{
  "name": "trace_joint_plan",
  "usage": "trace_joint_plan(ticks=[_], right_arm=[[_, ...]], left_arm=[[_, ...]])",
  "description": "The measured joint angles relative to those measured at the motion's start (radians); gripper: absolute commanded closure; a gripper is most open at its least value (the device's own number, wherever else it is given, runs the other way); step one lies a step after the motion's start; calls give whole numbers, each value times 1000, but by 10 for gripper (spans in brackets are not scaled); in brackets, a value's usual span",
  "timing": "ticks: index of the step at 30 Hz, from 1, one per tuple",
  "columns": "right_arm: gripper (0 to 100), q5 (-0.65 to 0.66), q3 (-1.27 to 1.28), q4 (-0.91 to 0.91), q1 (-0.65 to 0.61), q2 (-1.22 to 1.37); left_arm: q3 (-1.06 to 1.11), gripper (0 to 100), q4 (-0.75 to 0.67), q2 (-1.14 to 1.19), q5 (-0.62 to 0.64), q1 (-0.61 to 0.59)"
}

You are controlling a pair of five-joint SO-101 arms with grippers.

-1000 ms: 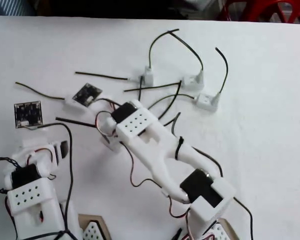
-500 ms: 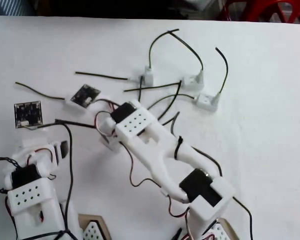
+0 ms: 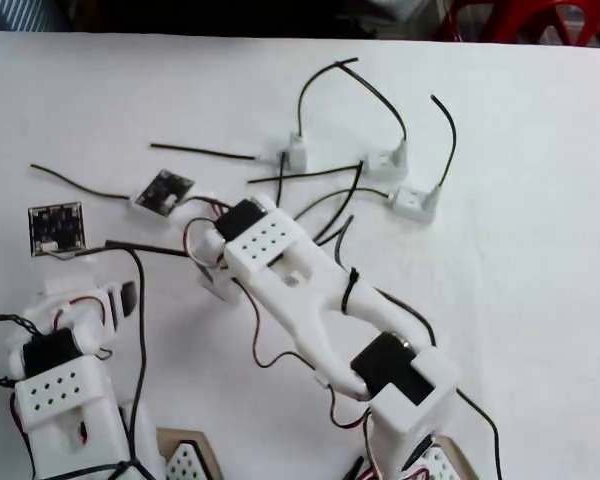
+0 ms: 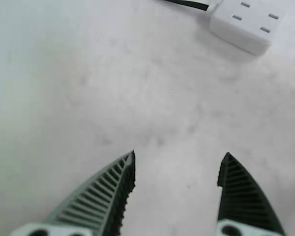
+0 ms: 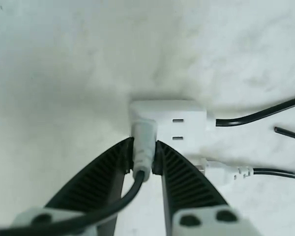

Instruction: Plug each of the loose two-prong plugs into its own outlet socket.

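Table (image 4: 78, 78): white, it lies under both your grippers.
Left gripper (image 4: 177, 164): you have its fingers wide apart, holding nothing; a far outlet block (image 4: 250, 24) lies ahead of it.
Right gripper (image 5: 143, 146): you have it clamped on the white plug (image 5: 143, 135).
Outlet block (image 5: 184, 120): just ahead of the right fingertips, touching this plug's front end.
Loose plug (image 5: 226, 170): just beside one right finger.

bright, even overhead light with faint, soft shadows.
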Motion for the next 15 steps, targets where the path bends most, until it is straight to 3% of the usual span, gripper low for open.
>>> trace_joint_plan(ticks=[15], right_arm=[[981,2,-15,9,-2,75]], left_arm=[[0,725,0,0,0,0]])
